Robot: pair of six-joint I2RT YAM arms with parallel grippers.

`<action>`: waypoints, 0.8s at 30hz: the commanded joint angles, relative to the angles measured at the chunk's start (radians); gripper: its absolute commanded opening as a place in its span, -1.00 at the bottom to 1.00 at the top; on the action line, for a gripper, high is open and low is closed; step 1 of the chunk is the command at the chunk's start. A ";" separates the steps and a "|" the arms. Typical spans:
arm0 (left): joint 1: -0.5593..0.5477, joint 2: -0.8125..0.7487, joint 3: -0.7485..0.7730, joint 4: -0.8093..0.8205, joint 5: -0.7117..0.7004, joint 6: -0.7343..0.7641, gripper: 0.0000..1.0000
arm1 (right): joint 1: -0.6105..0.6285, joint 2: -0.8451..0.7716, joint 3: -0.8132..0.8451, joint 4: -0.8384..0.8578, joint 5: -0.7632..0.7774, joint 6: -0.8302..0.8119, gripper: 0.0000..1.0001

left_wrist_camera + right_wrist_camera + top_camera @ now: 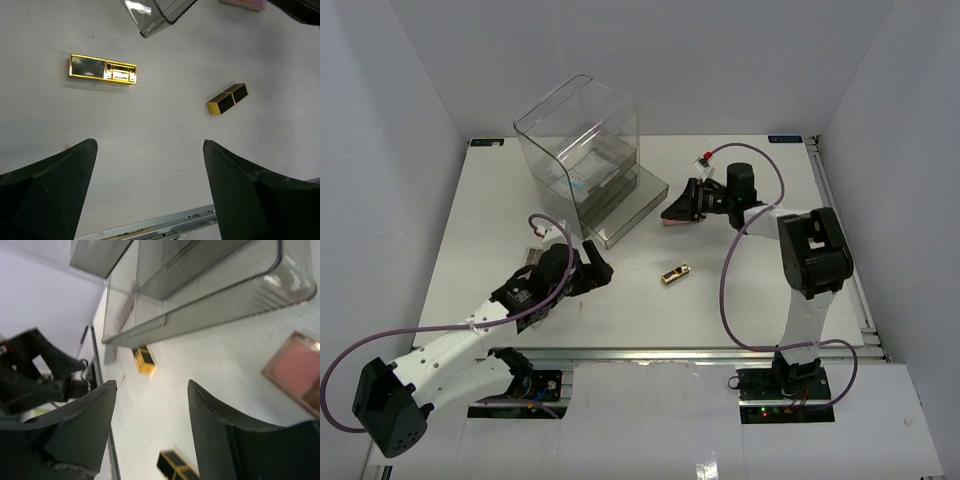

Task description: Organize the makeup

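Two gold-black cases lie on the white table: one (102, 69) just ahead of my left gripper (149, 145), the other (675, 273) (226, 99) further right. The left gripper (595, 273) hovers low over the table, open and empty. A pink palette (295, 371) (672, 223) lies beside the pulled-out bottom drawer (625, 205) of the clear acrylic box (582, 130). My right gripper (674, 207) (152, 385) hangs over that palette, open and holding nothing. White-teal packets (582, 176) rest inside the box.
The table's front metal rail (165, 227) runs well behind the left fingers. The drawer's front corner (161, 19) juts out toward the cases. White walls enclose the table at the back and both sides.
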 commanded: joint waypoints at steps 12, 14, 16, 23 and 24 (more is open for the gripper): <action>0.496 0.084 0.087 -0.085 0.234 -0.019 0.96 | -0.025 -0.701 -0.222 -0.798 -0.087 -1.045 0.48; 0.568 0.118 0.133 -0.120 0.231 0.028 0.96 | -0.028 -0.759 -0.253 -0.788 -0.096 -1.082 0.52; 0.616 0.161 0.175 -0.134 0.191 0.076 0.96 | -0.034 -0.808 -0.274 -0.783 -0.110 -1.112 0.54; 0.648 0.412 0.342 -0.189 0.139 0.401 0.96 | -0.095 -0.899 -0.315 -0.770 -0.167 -1.128 0.58; 0.650 0.427 0.346 -0.195 0.132 0.437 0.96 | -0.108 -0.904 -0.316 -0.770 -0.175 -1.124 0.58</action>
